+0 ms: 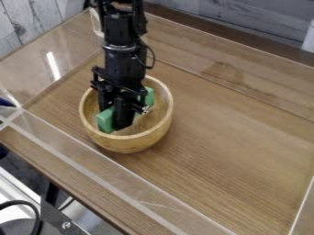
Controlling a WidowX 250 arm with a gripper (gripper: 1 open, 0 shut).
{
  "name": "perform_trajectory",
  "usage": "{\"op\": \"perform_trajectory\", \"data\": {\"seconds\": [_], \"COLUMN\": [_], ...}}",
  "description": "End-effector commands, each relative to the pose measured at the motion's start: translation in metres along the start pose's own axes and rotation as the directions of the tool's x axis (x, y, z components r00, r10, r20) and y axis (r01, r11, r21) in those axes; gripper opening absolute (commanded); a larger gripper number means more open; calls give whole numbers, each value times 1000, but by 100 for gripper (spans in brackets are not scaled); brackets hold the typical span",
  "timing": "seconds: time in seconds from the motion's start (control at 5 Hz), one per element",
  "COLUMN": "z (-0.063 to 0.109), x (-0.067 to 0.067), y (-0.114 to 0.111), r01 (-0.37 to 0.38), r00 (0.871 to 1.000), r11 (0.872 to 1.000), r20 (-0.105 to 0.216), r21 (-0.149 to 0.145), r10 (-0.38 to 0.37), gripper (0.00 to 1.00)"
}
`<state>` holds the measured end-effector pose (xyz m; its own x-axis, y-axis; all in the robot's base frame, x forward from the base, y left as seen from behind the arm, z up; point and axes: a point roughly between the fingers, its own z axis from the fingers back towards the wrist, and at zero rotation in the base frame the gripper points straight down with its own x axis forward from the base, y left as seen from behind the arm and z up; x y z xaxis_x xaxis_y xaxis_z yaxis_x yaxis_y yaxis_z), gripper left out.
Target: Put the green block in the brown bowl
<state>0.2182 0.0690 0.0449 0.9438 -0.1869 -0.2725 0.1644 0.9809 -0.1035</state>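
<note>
The brown bowl (154, 128) stands on the left half of the wooden table. My gripper (123, 117) reaches steeply down into it from above. Inside the bowl lies the green block (106, 119), showing to the lower left of the black fingers, with a second patch of green to their upper right. The fingers stand close together across the middle of the block, shut on it. The fingertips and the middle of the block are hidden by the gripper's body. I cannot tell whether the block rests on the bowl's bottom.
A clear plastic wall (50, 138) runs along the table's near left edge and another along the back. The wooden tabletop (227, 138) stretches to the right of the bowl. A black cable (18, 216) loops below the table's corner.
</note>
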Motion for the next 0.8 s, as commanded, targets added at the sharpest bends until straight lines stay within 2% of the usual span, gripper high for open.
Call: {"op": "perform_trajectory", "data": {"seconds": [0.0, 0.6], "z": [12, 10], "x": [9, 12], "y": [2, 1], "r01": [7, 4], "r00": [999, 999], "r11": [1000, 1000], "r20": [41, 31], "r21": [27, 21], "r10": [-8, -4], "gripper": [0, 0]}}
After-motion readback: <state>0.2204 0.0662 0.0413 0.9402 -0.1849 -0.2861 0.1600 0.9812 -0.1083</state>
